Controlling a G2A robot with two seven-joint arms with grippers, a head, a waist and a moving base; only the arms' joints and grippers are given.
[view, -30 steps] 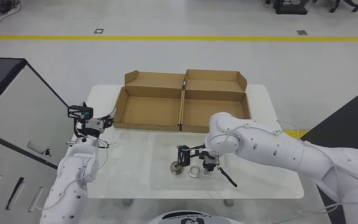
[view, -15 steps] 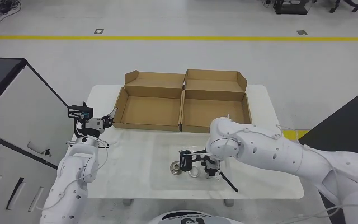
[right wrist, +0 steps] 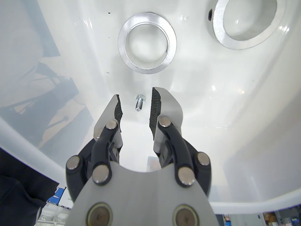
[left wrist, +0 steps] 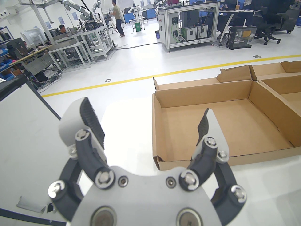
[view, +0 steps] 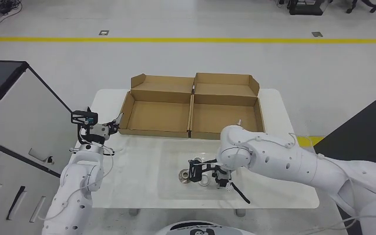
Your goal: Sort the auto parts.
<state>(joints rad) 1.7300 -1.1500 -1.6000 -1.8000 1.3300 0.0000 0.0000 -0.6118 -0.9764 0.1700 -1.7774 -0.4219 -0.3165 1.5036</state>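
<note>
A small silver bolt [right wrist: 139, 102] lies in a glossy white tray [view: 147, 170], close to the table's front edge and right of the middle. We see the right gripper [right wrist: 136, 93] straddling it, its black-padded fingers narrowly parted, one on each side, with the bolt touching neither. Just beyond the bolt lies a flat aluminium ring [right wrist: 147, 68]. Near that, but apart from it, lies a larger aluminium collar [right wrist: 218, 19] with a small hole in its side. Along the table's far edge sit two open brown cardboard boxes, touching side by side: the left box [left wrist: 202, 92] and the right box [view: 226, 117]. The left gripper [left wrist: 145, 105] hangs near the table's left edge, by the left box's near corner, fingers spread wide.
</note>
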